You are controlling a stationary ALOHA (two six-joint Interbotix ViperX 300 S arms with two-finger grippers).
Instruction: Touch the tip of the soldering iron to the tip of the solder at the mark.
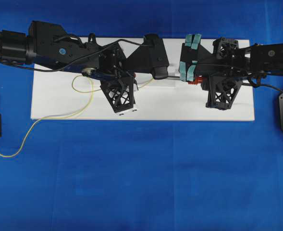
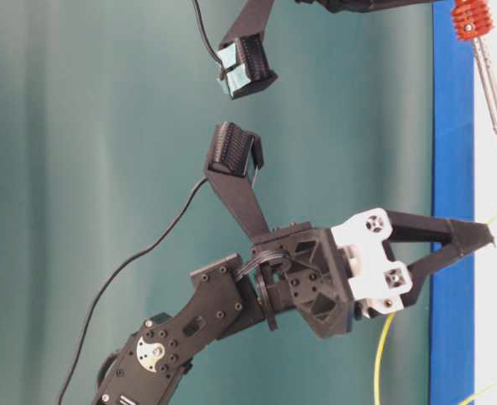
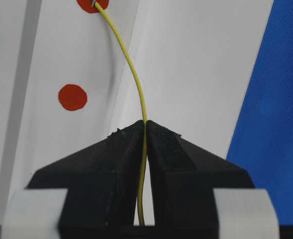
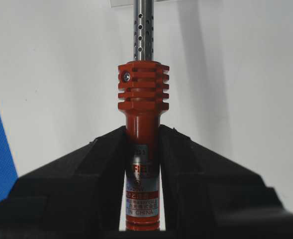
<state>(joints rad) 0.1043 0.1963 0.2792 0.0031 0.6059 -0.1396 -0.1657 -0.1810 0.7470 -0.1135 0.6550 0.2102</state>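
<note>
In the left wrist view, the left claw [image 3: 145,130] is clamped on the solder [image 3: 134,82], whose free end reaches up to a red mark [image 3: 89,5] on the white board [image 3: 196,59]. The soldering iron's tip meets it there. The right claw [image 4: 142,137] is closed around the soldering iron [image 4: 143,99] by its red handle above the blue bench [image 1: 141,183].

I see the white board [image 1: 146,103] from straight above and sideways from table level; both wrist views hug it close, only the left showing its red marks [image 3: 72,97].
</note>
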